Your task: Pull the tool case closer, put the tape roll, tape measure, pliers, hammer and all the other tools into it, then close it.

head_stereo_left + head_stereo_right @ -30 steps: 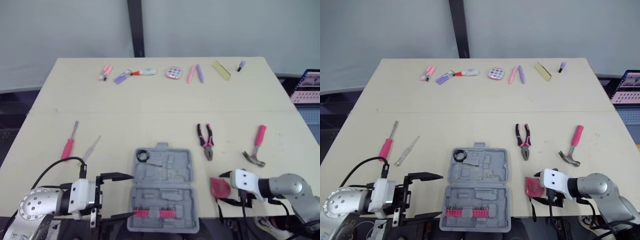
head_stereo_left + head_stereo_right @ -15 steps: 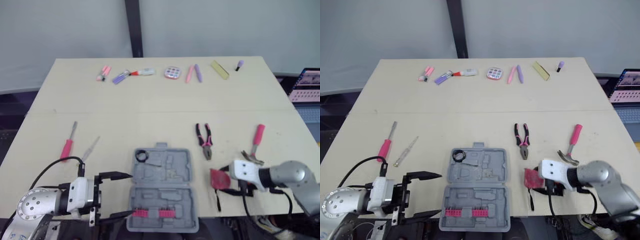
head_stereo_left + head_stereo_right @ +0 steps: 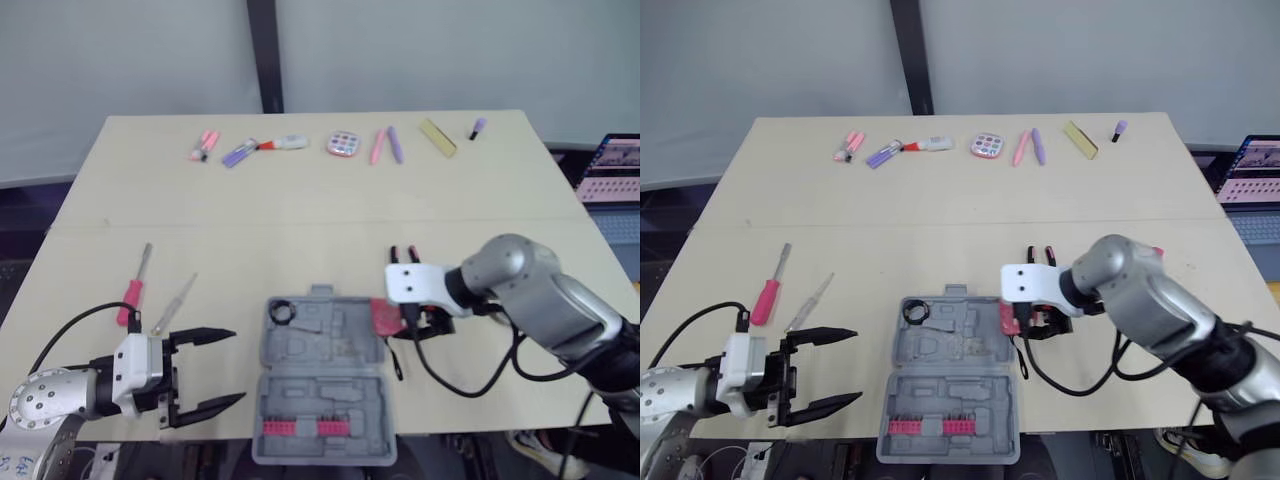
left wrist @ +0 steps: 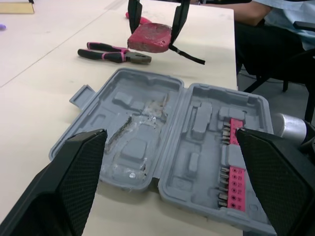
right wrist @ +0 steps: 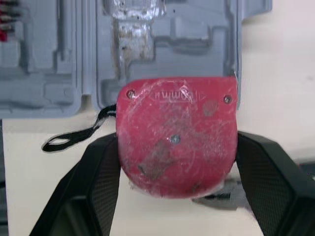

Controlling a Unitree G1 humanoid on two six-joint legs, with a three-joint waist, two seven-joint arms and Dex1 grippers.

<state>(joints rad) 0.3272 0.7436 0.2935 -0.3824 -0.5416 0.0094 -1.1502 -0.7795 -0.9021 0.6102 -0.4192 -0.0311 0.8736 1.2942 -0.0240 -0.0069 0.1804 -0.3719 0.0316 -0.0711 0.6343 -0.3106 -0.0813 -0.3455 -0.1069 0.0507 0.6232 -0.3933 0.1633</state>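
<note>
My right fingers (image 5: 98,182) are gripping the scuffed red tape measure (image 5: 177,135) at the edge of the open grey plastic tool case (image 3: 325,375), while my left fingers (image 4: 64,182) are gaping wide. Next, I am judging, it needs lowering into a recess.

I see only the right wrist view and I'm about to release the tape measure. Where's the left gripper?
Observer: The left gripper is open, apart from the tool case, on its left side.
Operator: Anything in the case already?
Observer: A black tape roll sits in its far left corner.
Operator: What's beyond the right gripper?
Observer: The pliers lie just past it, outside the case.
</note>
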